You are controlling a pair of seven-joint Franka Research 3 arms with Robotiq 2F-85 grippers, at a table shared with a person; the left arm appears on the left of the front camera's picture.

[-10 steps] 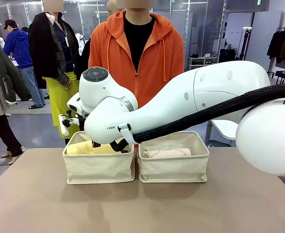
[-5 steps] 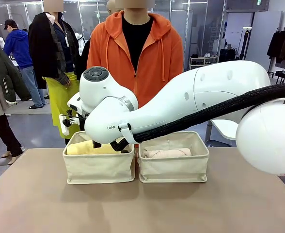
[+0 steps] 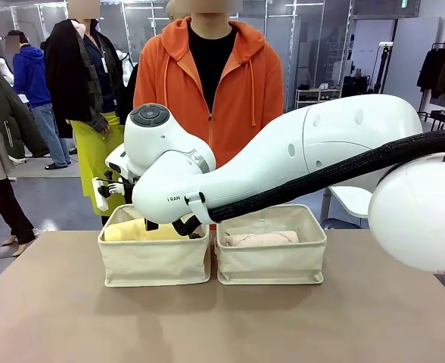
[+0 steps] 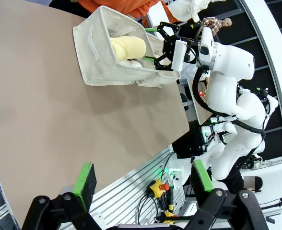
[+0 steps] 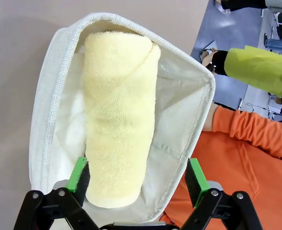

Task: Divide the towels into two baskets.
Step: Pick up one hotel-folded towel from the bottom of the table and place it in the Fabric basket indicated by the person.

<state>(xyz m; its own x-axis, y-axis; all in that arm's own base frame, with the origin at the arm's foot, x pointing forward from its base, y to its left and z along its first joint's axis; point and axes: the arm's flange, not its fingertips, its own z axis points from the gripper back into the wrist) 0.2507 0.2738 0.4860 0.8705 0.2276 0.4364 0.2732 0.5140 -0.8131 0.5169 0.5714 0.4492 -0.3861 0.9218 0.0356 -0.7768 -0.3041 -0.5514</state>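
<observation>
Two cream canvas baskets stand side by side at the table's far side. The left basket (image 3: 153, 263) holds a pale yellow rolled towel (image 3: 139, 231). In the right basket (image 3: 272, 265) lies a pale pink-beige towel (image 3: 260, 239). My right arm reaches across the middle to the left basket. Seen from the right wrist, my right gripper (image 5: 137, 176) hangs open just above the near end of the yellow towel (image 5: 117, 124), its green pads on either side of the roll and apart from it. My left gripper (image 4: 143, 177) is open and empty, well away from the baskets (image 4: 102, 57).
A person in an orange hoodie (image 3: 211, 83) stands close behind the baskets. The bare brown tabletop (image 3: 207, 325) stretches in front of them. The right arm's white links (image 3: 321, 151) span the view above the right basket.
</observation>
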